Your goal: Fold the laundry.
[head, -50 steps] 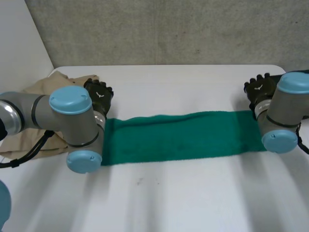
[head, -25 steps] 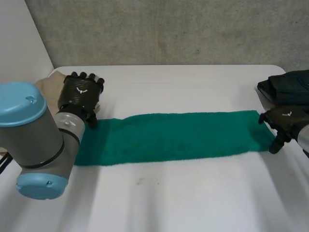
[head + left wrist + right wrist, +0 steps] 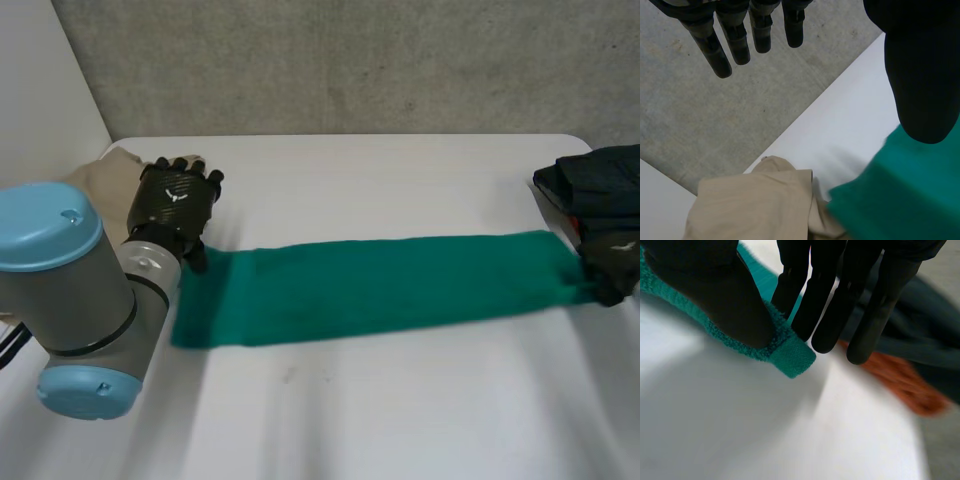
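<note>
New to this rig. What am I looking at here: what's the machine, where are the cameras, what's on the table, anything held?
It is a robot with two arms at a white table, each ending in a black hand. The wide picture comes from a head camera behind the arms, looking down; the other two come from cameras on the wrists, looking along each palm. A long green towel lies stretched across the table. The right hand pinches a corner at one end between thumb and fingers. The left hand is at the other end with its fingers straight and apart from the thumb, so it appears to grip nothing. A beige garment lies beside the left hand, and a dark pile of clothes with something orange lies by the right hand.
</note>
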You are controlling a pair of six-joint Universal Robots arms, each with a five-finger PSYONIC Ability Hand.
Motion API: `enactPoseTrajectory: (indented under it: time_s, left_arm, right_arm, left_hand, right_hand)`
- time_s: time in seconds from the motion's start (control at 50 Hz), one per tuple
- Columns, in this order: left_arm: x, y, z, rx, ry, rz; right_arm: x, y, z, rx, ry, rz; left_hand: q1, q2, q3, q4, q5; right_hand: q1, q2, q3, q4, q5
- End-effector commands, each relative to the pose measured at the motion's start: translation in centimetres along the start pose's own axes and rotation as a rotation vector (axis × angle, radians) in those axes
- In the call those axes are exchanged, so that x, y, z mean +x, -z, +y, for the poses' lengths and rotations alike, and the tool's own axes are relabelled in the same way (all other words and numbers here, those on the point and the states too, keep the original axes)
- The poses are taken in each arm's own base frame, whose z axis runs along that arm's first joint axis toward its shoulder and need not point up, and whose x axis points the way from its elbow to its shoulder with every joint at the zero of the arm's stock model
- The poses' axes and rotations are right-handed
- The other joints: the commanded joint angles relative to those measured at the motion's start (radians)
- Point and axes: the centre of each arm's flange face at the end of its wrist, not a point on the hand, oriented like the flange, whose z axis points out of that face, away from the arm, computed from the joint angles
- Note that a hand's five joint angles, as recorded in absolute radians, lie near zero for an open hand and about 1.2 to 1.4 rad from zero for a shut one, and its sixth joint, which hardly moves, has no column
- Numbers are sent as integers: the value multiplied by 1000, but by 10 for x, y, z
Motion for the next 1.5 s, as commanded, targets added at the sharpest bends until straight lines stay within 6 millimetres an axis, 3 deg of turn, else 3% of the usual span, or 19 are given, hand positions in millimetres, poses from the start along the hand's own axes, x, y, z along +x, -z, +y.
enactPoseTrajectory:
  time_s: [0.02,0.1,0.18,0.32,0.42,0.58,0.68,0.7,0.72,0.76,0.86,0.92,0.98,1.14,1.22,1.24,1.36,1.42,1.5]
  left_arm:
    - [-5,5,-8,23,3,-10]
    - [-8,8,-11,28,6,-16]
    - [-11,10,-13,34,8,-24]
    - [-22,11,-18,50,13,-53]
    - [-25,14,-20,52,14,-61]
    - [-20,20,-11,27,9,-41]
    - [-18,20,-8,17,8,-36]
    - [-18,20,-8,17,7,-34]
    - [-18,20,-8,18,8,-35]
    - [-18,20,-9,19,8,-34]
    - [-19,19,-16,43,10,-37]
    - [-20,17,-23,67,12,-43]
    - [-15,19,-34,102,15,-30]
    - [0,23,-40,126,16,10]
    - [6,22,-34,113,11,24]
    - [6,22,-33,109,10,26]
    - [6,24,-35,112,11,26]
    - [4,25,-37,119,12,22]
    - [0,27,-42,133,16,10]
  right_arm:
    - [66,10,-3,-38,153,225]
    - [78,10,-9,-58,244,286]
    - [54,14,-39,15,266,270]
    - [-48,43,-115,349,254,31]
    - [-155,91,-152,628,335,-234]
    - [-288,142,-127,818,480,-523]
    - [-334,150,-91,779,587,-629]
    - [-336,149,-88,770,598,-634]
    - [-336,149,-88,760,606,-627]
    - [-332,147,-91,744,597,-604]
    - [-303,151,-116,676,425,-493]
    - [-258,144,-129,596,296,-420]
    - [-221,133,-117,456,238,-386]
    - [-187,113,-54,145,226,-364]
    - [-167,89,-33,67,219,-303]
    - [-159,80,-33,78,220,-265]
    - [-134,67,-66,249,285,-44]
    - [-140,80,-95,360,342,-13]
    - [-200,122,-124,547,413,-150]
  left_hand:
    - [-15,-29,-35,-27,-48]
    - [-15,-29,-35,-27,-48]
    - [-15,-29,-35,-27,-48]
    - [-15,-29,-35,-27,-48]
    - [-15,-29,-35,-27,-48]
    - [-15,-29,-35,-27,-48]
    - [-15,-29,-35,-27,-48]
    - [-15,-29,-35,-27,-48]
    - [-15,-29,-35,-27,-48]
    - [-15,-29,-35,-27,-48]
    - [-15,-29,-35,-27,-48]
    - [-15,-29,-35,-27,-48]
    - [-15,-29,-35,-27,-48]
    - [-15,-29,-35,-27,-48]
    - [-15,-29,-35,-27,-48]
    - [-15,-29,-35,-27,-48]
    - [-15,-29,-35,-27,-48]
    - [-15,-29,-35,-27,-48]
    - [-15,-29,-35,-27,-48]
  right_hand:
    - [282,222,209,200,238]
    - [282,222,209,200,238]
    - [282,222,209,200,238]
    - [282,222,209,200,238]
    - [282,222,209,200,238]
    - [282,222,209,200,238]
    - [282,222,209,200,238]
    - [282,222,209,200,238]
    - [-158,-219,-232,-241,-203]
    - [-604,-665,-678,-687,-649]
    - [-939,-1000,-1013,-1022,-984]
    - [-939,-1000,-1013,-1022,-984]
    - [-926,-987,-1000,-1009,-971]
    - [-715,-776,-789,-798,-760]
    - [-98,-158,-171,-180,-142]
    - [279,218,205,196,234]
    - [282,222,209,200,238]
    - [282,222,209,200,238]
    - [282,222,209,200,238]
